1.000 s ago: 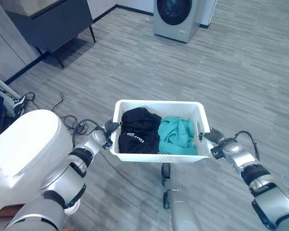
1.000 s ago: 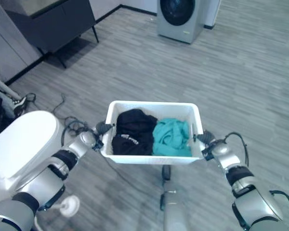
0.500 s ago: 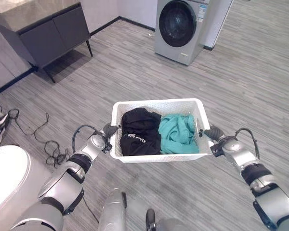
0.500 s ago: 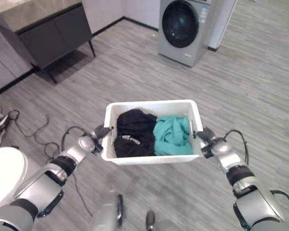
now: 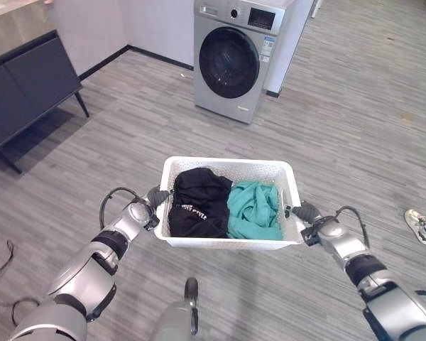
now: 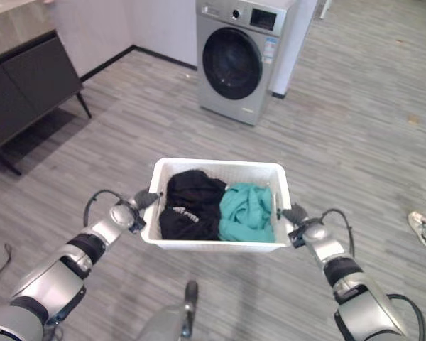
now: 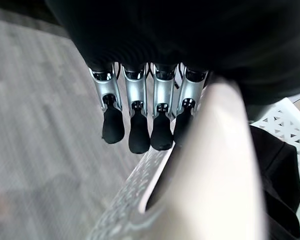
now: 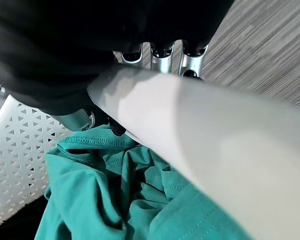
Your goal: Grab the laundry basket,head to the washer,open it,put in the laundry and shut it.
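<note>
Basket carried, washer now closer ahead

From the eye views, my whole picture has swung: the washer (image 5: 231, 60) now stands nearer and in full, door shut, so I judge the walk about half done. My left hand (image 5: 155, 198) and right hand (image 5: 303, 211) carry the laundry basket (image 5: 220, 243) between them, black garment (image 5: 199, 201) beside teal garment (image 5: 254, 210) inside. Left wrist view: fingers (image 7: 138, 131) curl under the rim. Right wrist view: thumb and fingers clamp the rim over the teal garment.
</note>
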Tool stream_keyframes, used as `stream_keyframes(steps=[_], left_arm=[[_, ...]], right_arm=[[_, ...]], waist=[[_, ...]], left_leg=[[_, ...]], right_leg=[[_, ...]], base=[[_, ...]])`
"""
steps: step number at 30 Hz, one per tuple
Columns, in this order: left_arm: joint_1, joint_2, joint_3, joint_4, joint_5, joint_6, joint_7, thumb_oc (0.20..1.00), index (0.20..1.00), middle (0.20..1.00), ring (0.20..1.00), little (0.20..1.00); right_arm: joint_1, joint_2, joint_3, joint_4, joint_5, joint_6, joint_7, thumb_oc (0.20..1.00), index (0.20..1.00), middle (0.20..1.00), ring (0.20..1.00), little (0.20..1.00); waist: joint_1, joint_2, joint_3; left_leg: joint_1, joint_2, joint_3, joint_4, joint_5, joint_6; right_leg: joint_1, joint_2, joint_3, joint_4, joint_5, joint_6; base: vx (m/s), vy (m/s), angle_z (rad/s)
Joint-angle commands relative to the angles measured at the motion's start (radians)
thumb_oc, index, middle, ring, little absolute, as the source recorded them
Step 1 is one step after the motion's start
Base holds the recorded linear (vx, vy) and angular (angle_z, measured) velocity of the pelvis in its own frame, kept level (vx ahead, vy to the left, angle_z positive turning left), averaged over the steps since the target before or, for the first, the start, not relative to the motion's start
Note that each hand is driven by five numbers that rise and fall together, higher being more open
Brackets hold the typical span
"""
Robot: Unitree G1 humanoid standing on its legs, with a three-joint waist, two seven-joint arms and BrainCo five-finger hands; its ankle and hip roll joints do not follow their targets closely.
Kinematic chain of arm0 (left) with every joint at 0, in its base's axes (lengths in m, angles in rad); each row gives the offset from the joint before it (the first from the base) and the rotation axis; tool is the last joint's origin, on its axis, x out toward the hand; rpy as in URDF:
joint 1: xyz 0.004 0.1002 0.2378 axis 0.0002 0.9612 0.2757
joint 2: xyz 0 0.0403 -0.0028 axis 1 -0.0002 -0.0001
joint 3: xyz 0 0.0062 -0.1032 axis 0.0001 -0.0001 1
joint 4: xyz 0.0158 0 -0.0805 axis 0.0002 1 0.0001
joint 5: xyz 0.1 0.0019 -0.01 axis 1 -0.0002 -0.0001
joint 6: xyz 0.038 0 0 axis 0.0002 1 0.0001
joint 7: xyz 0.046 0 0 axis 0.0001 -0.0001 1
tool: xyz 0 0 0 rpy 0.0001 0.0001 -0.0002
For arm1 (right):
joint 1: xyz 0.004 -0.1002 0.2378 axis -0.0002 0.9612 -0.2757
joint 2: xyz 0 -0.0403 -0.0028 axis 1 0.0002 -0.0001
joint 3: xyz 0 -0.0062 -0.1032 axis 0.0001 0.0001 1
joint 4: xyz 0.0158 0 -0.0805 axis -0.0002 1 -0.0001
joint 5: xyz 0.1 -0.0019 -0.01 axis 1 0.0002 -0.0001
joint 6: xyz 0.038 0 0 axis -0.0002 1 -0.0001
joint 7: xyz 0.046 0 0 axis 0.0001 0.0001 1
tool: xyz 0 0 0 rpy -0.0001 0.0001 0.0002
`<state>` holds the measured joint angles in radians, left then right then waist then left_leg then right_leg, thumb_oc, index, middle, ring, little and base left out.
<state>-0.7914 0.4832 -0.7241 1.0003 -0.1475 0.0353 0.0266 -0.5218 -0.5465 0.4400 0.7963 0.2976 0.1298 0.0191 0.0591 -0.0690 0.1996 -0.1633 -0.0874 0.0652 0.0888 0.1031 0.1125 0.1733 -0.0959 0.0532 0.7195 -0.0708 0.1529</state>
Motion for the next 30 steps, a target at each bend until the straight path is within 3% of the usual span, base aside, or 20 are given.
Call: stream_keyframes(steps=[1,3,4,7,11,13,16,18,19,20,21,24,27,28,30], left_arm=[[-0.107,0.004,0.028,0.019,-0.015,-0.044,0.047,0.200,0.200,0.200,0.200,0.200],[-0.122,0.001,0.024,0.020,-0.013,-0.045,0.047,0.200,0.200,0.200,0.200,0.200],[-0.128,-0.004,0.024,0.023,-0.010,-0.047,0.047,0.200,0.200,0.200,0.200,0.200],[-0.140,-0.008,0.026,0.028,-0.006,-0.049,0.048,0.200,0.200,0.200,0.200,0.200],[-0.134,-0.014,0.053,0.042,0.017,-0.055,0.050,0.200,0.200,0.200,0.200,0.200],[-0.125,-0.015,0.058,0.043,0.031,-0.056,0.050,0.200,0.200,0.200,0.200,0.200],[-0.115,-0.017,0.060,0.037,0.047,-0.058,0.050,0.200,0.200,0.200,0.200,0.200],[-0.099,-0.029,0.066,0.053,0.047,-0.060,0.048,0.200,0.200,0.200,0.200,0.200],[-0.089,-0.028,0.072,0.051,0.040,-0.059,0.047,0.200,0.200,0.200,0.200,0.200],[-0.082,-0.023,0.076,0.046,0.034,-0.054,0.046,0.200,0.200,0.200,0.200,0.200],[-0.079,-0.013,0.085,0.034,0.020,-0.045,0.047,0.200,0.200,0.200,0.200,0.200],[-0.078,-0.002,0.098,0.011,-0.004,-0.041,0.052,0.200,0.200,0.200,0.200,0.200],[-0.084,0.003,0.102,-0.027,-0.020,-0.038,0.056,0.200,0.200,0.200,0.200,0.200],[-0.081,-0.001,0.106,-0.035,-0.024,-0.043,0.055,0.200,0.200,0.200,0.200,0.200],[-0.084,-0.006,0.104,-0.034,-0.026,-0.045,0.058,0.200,0.200,0.200,0.200,0.200]], right_arm=[[-0.118,-0.034,-0.063,0.005,0.036,-0.093,0.001,0.200,0.200,0.200,0.200,0.200],[-0.121,-0.052,-0.067,0.003,0.033,-0.088,0.003,0.200,0.200,0.200,0.200,0.200],[-0.118,-0.062,-0.071,0.000,0.034,-0.088,0.003,0.200,0.200,0.200,0.200,0.200],[-0.109,-0.093,-0.083,-0.008,0.041,-0.089,0.002,0.200,0.200,0.200,0.200,0.200],[-0.092,-0.104,-0.098,-0.016,0.043,-0.087,0.003,0.200,0.200,0.200,0.200,0.200],[-0.079,-0.103,-0.104,-0.021,0.037,-0.084,0.009,0.200,0.200,0.200,0.200,0.200],[-0.060,-0.117,-0.109,-0.039,0.029,-0.077,0.019,0.200,0.200,0.200,0.200,0.200],[-0.059,-0.122,-0.103,-0.040,0.026,-0.078,0.022,0.200,0.200,0.200,0.200,0.200],[-0.059,-0.130,-0.100,-0.045,0.026,-0.078,0.021,0.200,0.200,0.200,0.200,0.200],[-0.054,-0.135,-0.103,-0.057,0.032,-0.076,0.021,0.200,0.200,0.200,0.200,0.200],[-0.062,-0.139,-0.101,-0.078,0.051,-0.080,0.014,0.200,0.200,0.200,0.200,0.200],[-0.061,-0.142,-0.103,-0.117,0.069,-0.084,0.001,0.200,0.200,0.200,0.200,0.200],[-0.042,-0.144,-0.116,-0.159,0.064,-0.082,-0.009,0.200,0.200,0.200,0.200,0.200],[-0.031,-0.146,-0.118,-0.163,0.051,-0.082,-0.009,0.200,0.200,0.200,0.200,0.200],[-0.013,-0.146,-0.127,-0.165,0.043,-0.083,-0.012,0.200,0.200,0.200,0.200,0.200]], waist=[[0.023,0.086,-0.054],[-0.010,0.093,-0.041],[-0.032,0.096,-0.037],[-0.072,0.073,-0.032],[-0.118,0.064,-0.030],[-0.132,0.063,-0.037],[-0.146,0.053,-0.063],[-0.150,0.065,-0.085],[-0.151,0.068,-0.091],[-0.149,0.065,-0.089],[-0.131,0.046,-0.075],[-0.098,0.019,-0.048],[-0.063,0.008,-0.028],[-0.042,0.016,-0.028],[-0.027,0.028,-0.029]], left_leg=[[0.075,0.144,-0.017,-0.017,-0.050,-0.072],[0.131,0.121,-0.043,-0.035,-0.067,-0.069],[0.161,0.111,-0.063,-0.044,-0.077,-0.071],[0.219,0.081,-0.096,-0.047,-0.131,-0.091],[0.337,0.066,-0.140,-0.048,-0.238,-0.114],[0.385,0.073,-0.156,-0.036,-0.269,-0.126],[0.433,0.084,-0.168,0.009,-0.291,-0.144],[0.430,0.111,-0.170,0.099,-0.239,-0.173],[0.404,0.132,-0.158,0.183,-0.184,-0.189],[0.351,0.150,-0.150,0.319,-0.105,-0.205],[0.249,0.163,-0.144,0.542,-0.021,-0.200],[0.132,0.180,-0.125,0.677,0.013,-0.176],[0.036,0.225,-0.057,0.553,-0.034,-0.167],[0.001,0.235,-0.044,0.394,-0.028,-0.180],[0.002,0.246,-0.050,0.204,-0.010,-0.194]], right_leg=[[-0.179,-0.020,-0.074,0.015,0.241,0.030],[-0.252,-0.026,-0.113,-0.011,0.173,0.008],[-0.290,-0.005,-0.116,-0.049,0.143,-0.001],[-0.350,-0.005,-0.141,-0.320,0.104,-0.009],[-0.403,-0.027,-0.141,-0.654,0.178,0.017],[-0.412,-0.035,-0.139,-0.713,0.211,0.030],[-0.392,-0.038,-0.125,-0.688,0.245,0.025],[-0.360,-0.017,-0.132,-0.666,0.242,0.001],[-0.334,-0.003,-0.141,-0.660,0.226,-0.014],[-0.304,0.006,-0.147,-0.657,0.208,-0.036],[-0.251,0.024,-0.146,-0.670,0.182,-0.074],[-0.180,0.038,-0.135,-0.692,0.145,-0.107],[-0.127,0.035,-0.139,-0.705,0.113,-0.099],[-0.102,0.037,-0.138,-0.709,0.085,-0.087],[-0.071,0.043,-0.134,-0.713,0.062,-0.078]], base=[[0.47,0.301,0.09],[0.41,0.134,0.27],[0.50,0.043,0.53],[0.45,-0.056,0.70],[0.52,-0.117,0.54],[0.50,-0.143,0.46],[0.41,-0.158,0.45],[0.53,-0.256,0.36],[0.39,-0.253,0.20],[0.41,-0.372,0.03],[0.39,-0.404,-0.07],[0.28,-0.277,-0.17],[0.29,-0.076,-0.58],[0.35,0.067,-0.47],[0.39,0.111,-0.39]])
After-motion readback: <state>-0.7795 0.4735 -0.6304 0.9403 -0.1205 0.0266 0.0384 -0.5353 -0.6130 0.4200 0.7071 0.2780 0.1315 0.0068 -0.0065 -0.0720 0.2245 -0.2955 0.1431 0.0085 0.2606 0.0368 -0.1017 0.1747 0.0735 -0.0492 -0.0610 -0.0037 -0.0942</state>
